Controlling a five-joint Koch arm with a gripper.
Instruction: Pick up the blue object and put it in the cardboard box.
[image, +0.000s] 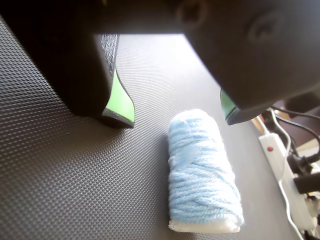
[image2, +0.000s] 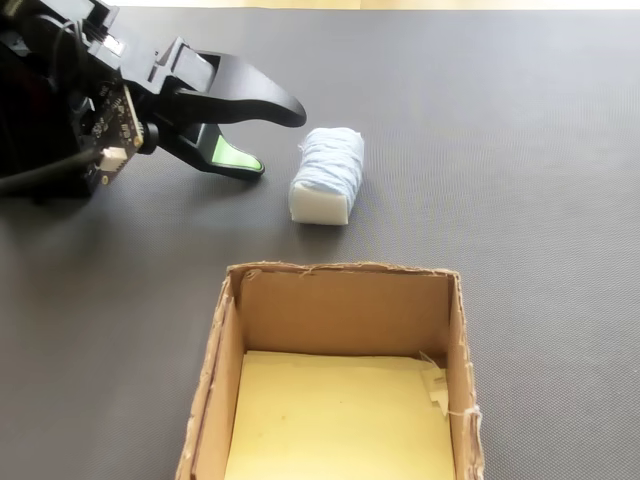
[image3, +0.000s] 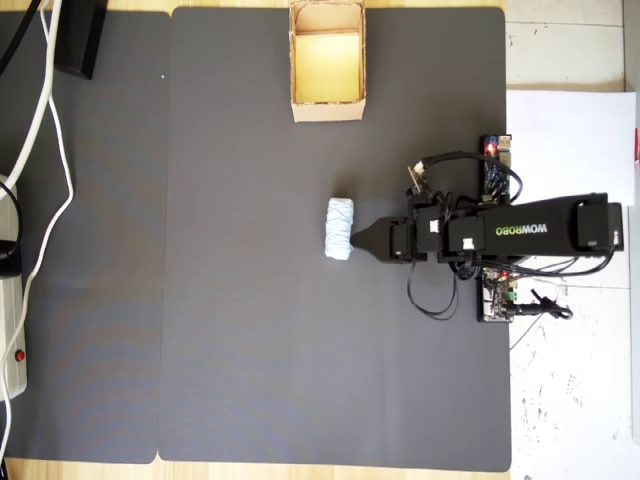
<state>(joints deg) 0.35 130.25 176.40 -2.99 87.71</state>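
Approaching pale-blue yarn roll (image2: 327, 175) mid-tabletop with black hand (image2: 275, 140) spread apart; nothing grasped yet, tan cardboard box (image2: 215, 350) sitting empty.

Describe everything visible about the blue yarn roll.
The blue object is a small pale-blue roll of fuzzy wound yarn with a whitish end. It lies on its side on the dark textured mat, beyond the cardboard box in the fixed view. The gripper is open beside it; nothing grips it.
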